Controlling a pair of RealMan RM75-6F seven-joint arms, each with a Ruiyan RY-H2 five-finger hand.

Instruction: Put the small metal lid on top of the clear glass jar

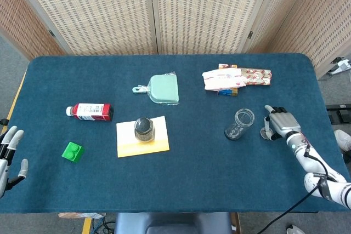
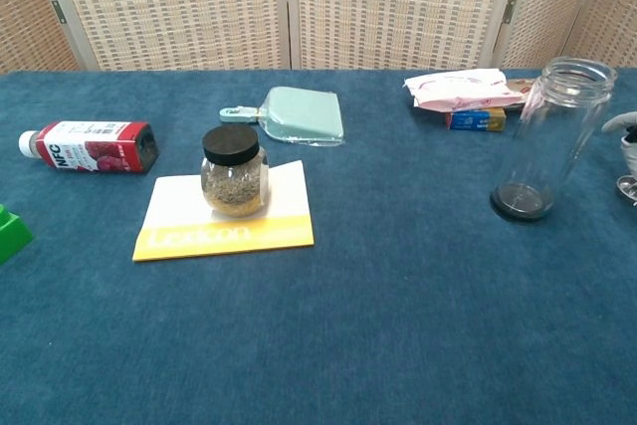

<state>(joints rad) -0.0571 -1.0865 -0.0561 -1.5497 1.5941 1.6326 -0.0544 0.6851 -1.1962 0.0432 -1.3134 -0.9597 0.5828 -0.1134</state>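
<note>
The clear glass jar [image 1: 240, 124] stands upright with its mouth open on the right part of the blue table; the chest view shows the jar [image 2: 552, 136] tall and empty. Just right of it, my right hand [image 1: 281, 123] holds the small metal lid [image 1: 267, 133] under its fingers. At the chest view's right edge the lid [image 2: 629, 184] hangs slightly above the cloth, below the hand [image 2: 625, 136], most of which is cut off. My left hand [image 1: 10, 154] hovers off the table's left edge, fingers spread and holding nothing.
A red-labelled bottle [image 1: 89, 112] lies at the left, with a green block [image 1: 72, 151] in front of it. A black-lidded jar [image 1: 144, 129] sits on a yellow pad [image 1: 154, 145]. A mint dustpan [image 1: 162, 89] and snack packets [image 1: 233, 79] lie further back.
</note>
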